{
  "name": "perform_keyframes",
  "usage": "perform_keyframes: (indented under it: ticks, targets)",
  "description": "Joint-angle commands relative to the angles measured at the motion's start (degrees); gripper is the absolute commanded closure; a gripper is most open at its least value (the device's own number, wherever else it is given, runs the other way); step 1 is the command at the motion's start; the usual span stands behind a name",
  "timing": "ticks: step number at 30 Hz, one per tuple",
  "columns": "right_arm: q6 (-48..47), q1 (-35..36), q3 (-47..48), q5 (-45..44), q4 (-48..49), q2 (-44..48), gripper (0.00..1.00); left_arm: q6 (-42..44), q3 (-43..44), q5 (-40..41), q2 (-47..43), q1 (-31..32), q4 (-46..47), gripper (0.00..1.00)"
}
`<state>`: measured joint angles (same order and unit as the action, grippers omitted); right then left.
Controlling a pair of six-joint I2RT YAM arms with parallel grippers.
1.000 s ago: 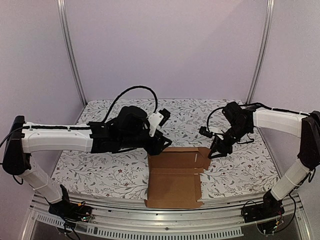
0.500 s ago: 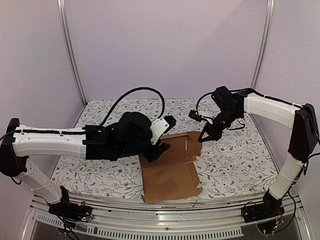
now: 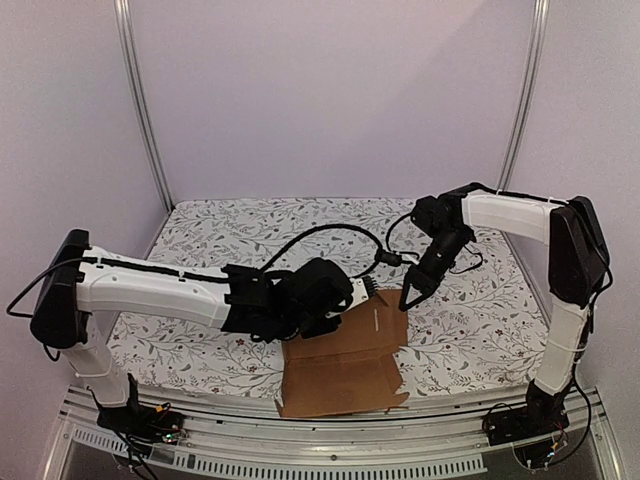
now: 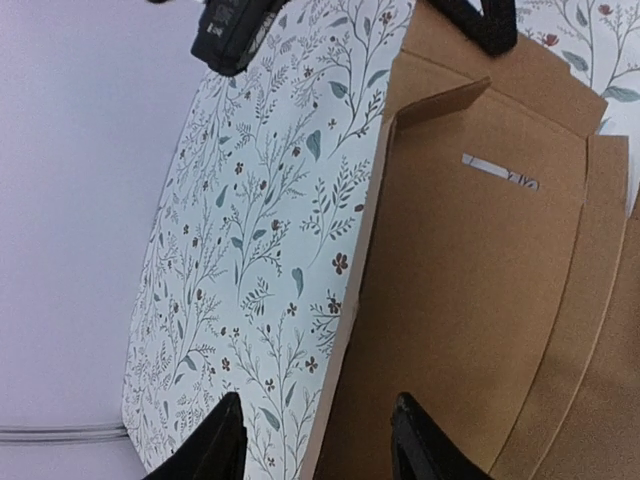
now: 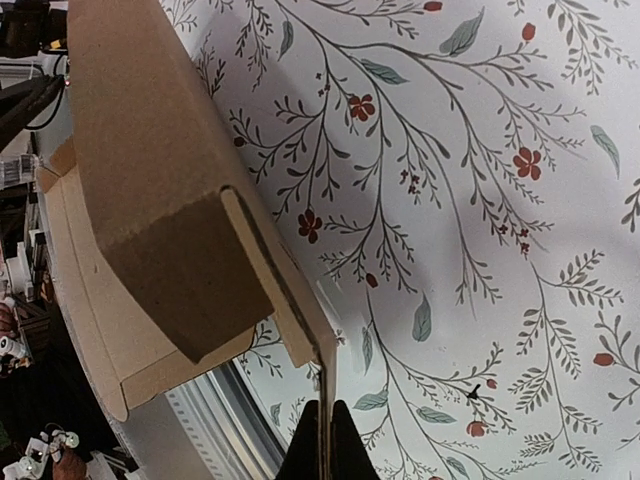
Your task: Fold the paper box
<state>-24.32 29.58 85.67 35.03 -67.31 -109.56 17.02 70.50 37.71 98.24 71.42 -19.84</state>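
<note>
Plainly, paper box (image 5: pixel 150 150) flap pinched between right jaws.

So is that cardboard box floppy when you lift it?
Probably not very floppy: the paper box looks flat in each panel and bends only along its creases. It is likely light, since the right fingers hold up a flap by pinching just its thin edge.
</note>
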Motion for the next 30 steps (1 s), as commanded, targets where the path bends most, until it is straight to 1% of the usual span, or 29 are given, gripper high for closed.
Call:
perform_keyframes:
  ticks: [1, 4, 8, 10, 15, 18, 20, 22, 23, 25, 27, 30]
  targets:
    - [-0.6, 0.1, 0.9, 2.7, -3.8, -1.8, 1.0, 3.6, 3.0, -1.7, 2.5, -1.3, -3.1, 0.51]
    - [-0.8, 0.1, 0.6, 3.3, -3.8, -2.1, 1.0, 3.7, 4.2, -4.1, 4.3, -2.4, -3.6, 0.55]
    - [-1.0, 0.1, 0.6, 3.4, -3.8, -2.4, 0.99, 3.8, 5.4, -5.8, 6.6, -3.3, -4.0, 0.72]
    - [-1.0, 0.1, 0.6, 3.4, -3.7, -2.5, 0.99, 3.8, 6.0, -6.6, 7.6, -3.5, -4.5, 0.77]
    - [-0.9, 0.1, 0.6, 5.0, -4.3, -3.1, 0.99, 3.9, 6.6, -7.7, 9.6, -3.8, -5.1, 0.84]
    - [-0.7, 0.0, 0.8, 6.3, -4.7, -4.1, 0.97, 4.0, 6.6, -8.3, 10.5, -3.9, -5.1, 0.92]
    - [-0.5, 0.0, 0.8, 6.9, -5.1, -4.5, 0.94, 4.1, 6.2, -8.3, 11.0, -3.9, -4.7, 0.97]
    - [-0.7, -0.1, 0.8, 7.3, -6.1, -4.8, 0.87, 4.5, 5.1, -8.2, 11.3, -3.9, -3.5, 1.0]
    - [-1.2, -0.2, 1.0, 7.2, -7.3, -4.6, 0.81, 4.6, 4.4, -8.3, 11.4, -3.9, -2.7, 1.0]
    - [-3.9, -0.8, 0.5, 5.9, -8.7, -3.3, 0.76, 4.5, 2.8, -8.7, 11.5, -4.1, -1.3, 1.0]
    - [-6.4, -1.9, -0.6, 2.9, -8.3, 0.5, 0.7, 4.3, 0.5, -9.9, 11.0, -4.6, 0.8, 1.0]
    - [-8.1, -3.1, -4.3, -5.0, -3.1, 8.3, 0.64, 3.4, -3.7, -12.0, 10.0, -5.9, 5.3, 1.0]
